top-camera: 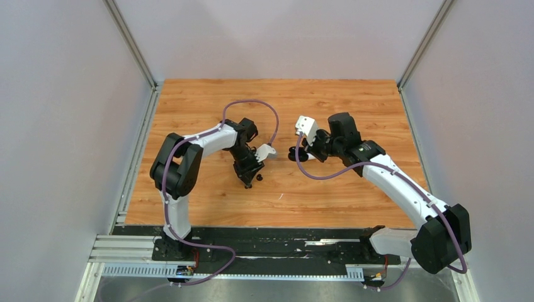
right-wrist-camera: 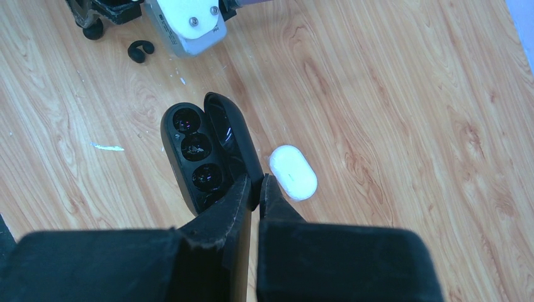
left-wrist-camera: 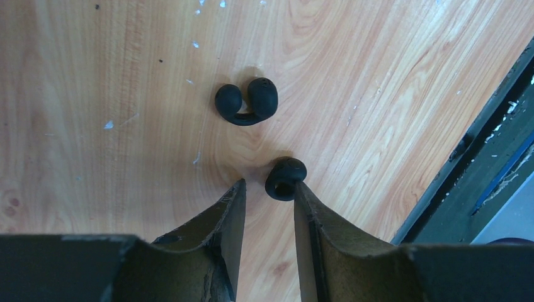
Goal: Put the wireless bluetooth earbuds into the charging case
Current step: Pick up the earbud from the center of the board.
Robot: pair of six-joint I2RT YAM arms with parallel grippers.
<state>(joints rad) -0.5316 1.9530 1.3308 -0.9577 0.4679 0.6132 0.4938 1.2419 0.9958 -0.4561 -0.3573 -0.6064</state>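
Right gripper (right-wrist-camera: 257,185) is clenched on the lid of the glossy black charging case (right-wrist-camera: 195,154) mid-desk (top-camera: 352,195), with a smooth white pill-shaped case (right-wrist-camera: 293,172) just beside it. Left gripper (left-wrist-camera: 269,192) hangs with its jaws apart, one finger touching a matte, rounded black earbud (left-wrist-camera: 285,179) nearer the desk's near edge. I'd shift sideways to centre that slippery bud before closing, clear of the second earbud (left-wrist-camera: 247,102), two bulbs on a curved bridge.

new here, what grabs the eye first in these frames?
The open black charging case mid-table, its lid pinched in the shut jaws of the right arm, with a white pill-shaped case lying just beside it. By the left arm, two black earbuds lie on the wooden table, the nearer one touching one tip of its open jaws.
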